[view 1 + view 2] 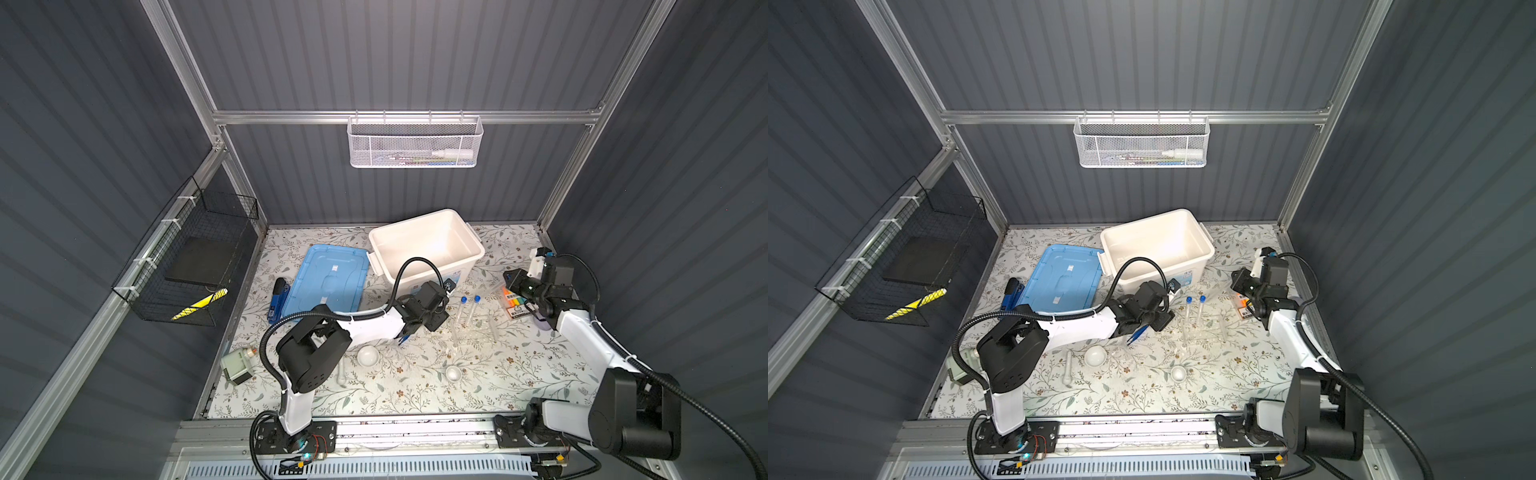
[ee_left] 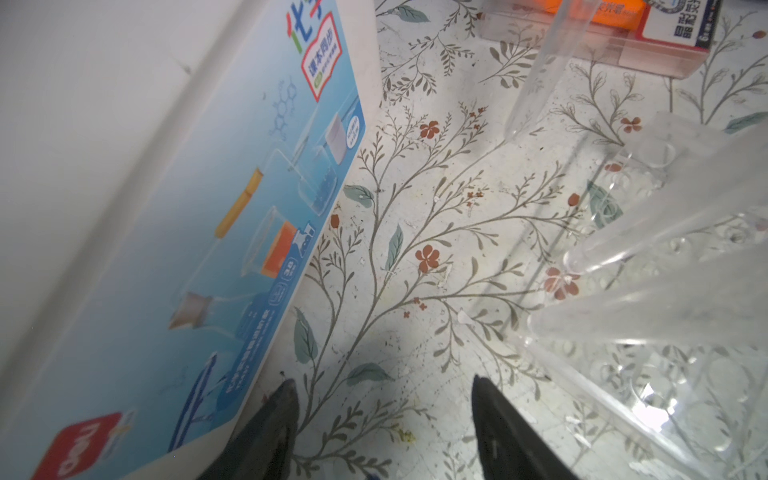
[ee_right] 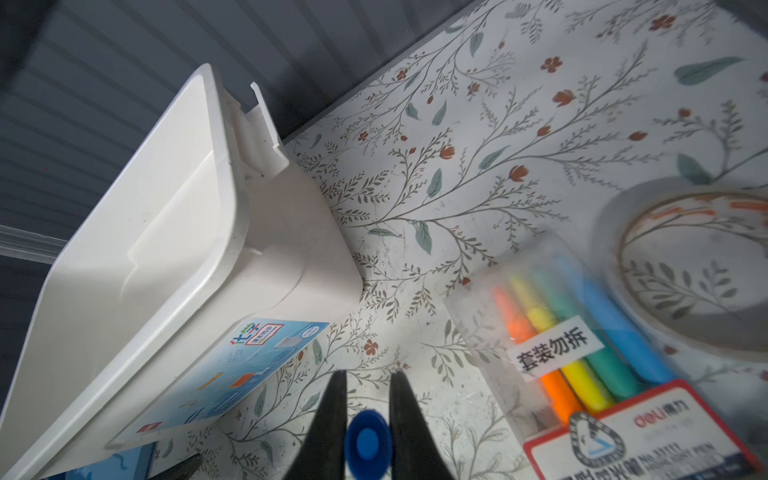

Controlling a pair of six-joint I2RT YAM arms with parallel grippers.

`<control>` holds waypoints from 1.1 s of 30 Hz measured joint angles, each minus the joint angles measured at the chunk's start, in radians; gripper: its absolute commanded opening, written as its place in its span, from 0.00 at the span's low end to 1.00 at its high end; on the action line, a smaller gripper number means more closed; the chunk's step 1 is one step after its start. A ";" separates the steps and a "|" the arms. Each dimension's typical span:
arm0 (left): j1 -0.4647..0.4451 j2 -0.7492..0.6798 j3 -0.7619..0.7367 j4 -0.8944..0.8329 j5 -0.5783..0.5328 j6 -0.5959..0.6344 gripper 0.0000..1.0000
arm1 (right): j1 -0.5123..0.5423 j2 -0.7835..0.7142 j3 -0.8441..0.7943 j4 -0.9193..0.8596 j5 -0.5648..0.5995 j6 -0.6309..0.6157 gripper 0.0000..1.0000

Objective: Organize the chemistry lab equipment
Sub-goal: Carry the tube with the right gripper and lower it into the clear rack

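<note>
Two blue-capped test tubes (image 1: 464,309) (image 1: 476,309) stand in the clear tube rack (image 1: 478,330). My left gripper (image 2: 384,380) (image 1: 438,322) is open and empty between that rack (image 2: 665,291) and the white box. Blue tweezers (image 1: 405,337) lie under its wrist. My right gripper (image 3: 369,374) (image 1: 509,276) is shut on a third test tube. Only the tube's blue cap (image 3: 368,442) shows between the fingers. Two white bowls (image 1: 368,356) (image 1: 454,374) and the white pestle (image 1: 341,374) lie nearer the front. A roll of clear tape (image 3: 685,270) sits beside the highlighters.
The open white box (image 1: 428,245) stands at the back, with its blue lid (image 1: 328,278) flat to the left. A dark blue stapler (image 1: 277,299) lies by the lid. A highlighter pack (image 1: 517,305) is under the right gripper. A small grey device (image 1: 237,365) sits at the left edge.
</note>
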 measured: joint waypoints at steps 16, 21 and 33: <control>0.000 -0.010 -0.031 -0.005 -0.018 -0.066 0.73 | 0.114 -0.370 -0.099 -0.130 0.207 -0.135 0.17; 0.000 -0.037 -0.055 -0.011 -0.024 -0.098 0.77 | 0.220 -0.389 -0.112 -0.151 0.265 -0.166 0.16; 0.000 -0.076 -0.101 0.007 -0.045 -0.154 0.92 | 0.332 -0.383 -0.129 -0.175 0.374 -0.201 0.16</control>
